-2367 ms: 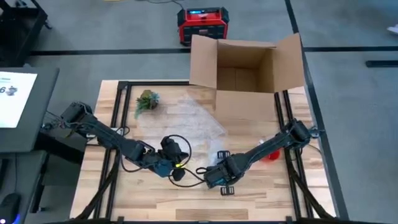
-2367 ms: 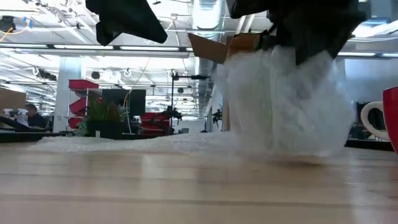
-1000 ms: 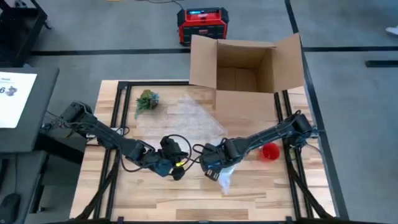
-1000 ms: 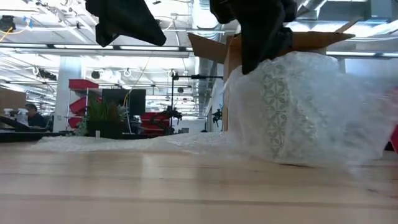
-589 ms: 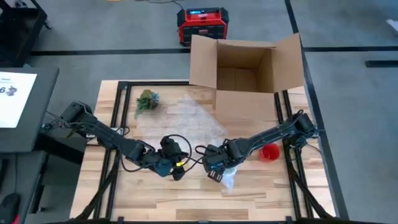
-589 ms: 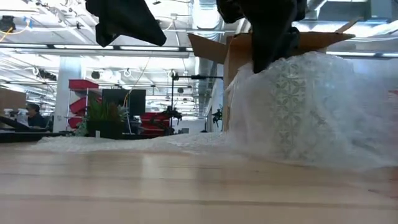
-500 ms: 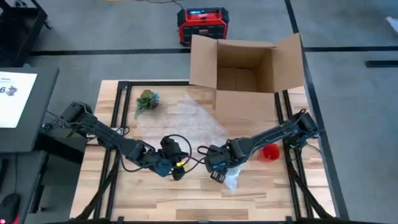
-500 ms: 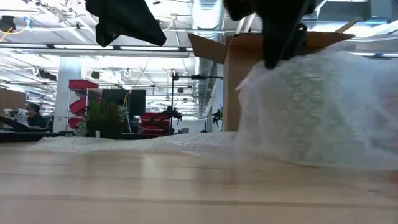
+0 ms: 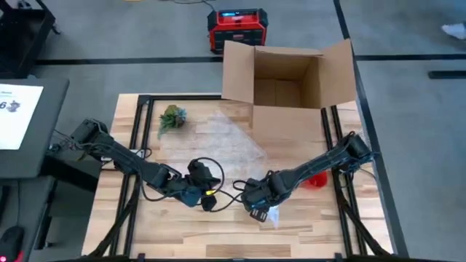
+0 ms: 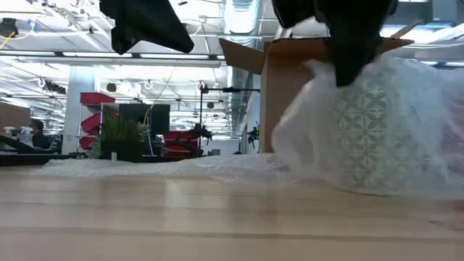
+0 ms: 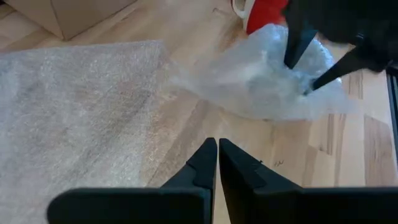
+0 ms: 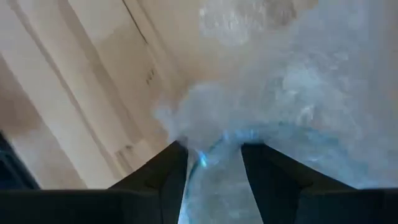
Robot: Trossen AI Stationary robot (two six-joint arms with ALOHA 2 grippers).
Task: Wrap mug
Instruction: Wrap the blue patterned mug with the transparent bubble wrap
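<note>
From above, the right gripper (image 9: 258,204) is open over a bubble-wrapped cup near the table's front, while the red mug (image 9: 315,179) stands behind it by the right arm. The left wrist view shows the left gripper (image 11: 217,163) closed, empty, above the table (image 11: 186,134).

digit "6" on white sheet (image 9: 16,105)

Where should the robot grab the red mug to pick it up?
Probably by the rim, coming straight down from above. The red mug seems to stand upright near the table's right edge, partly hidden under the right arm. Its handle barely shows, so the open top looks like the easier grip. The right gripper is busy with a bubble-wrapped cup.
</note>
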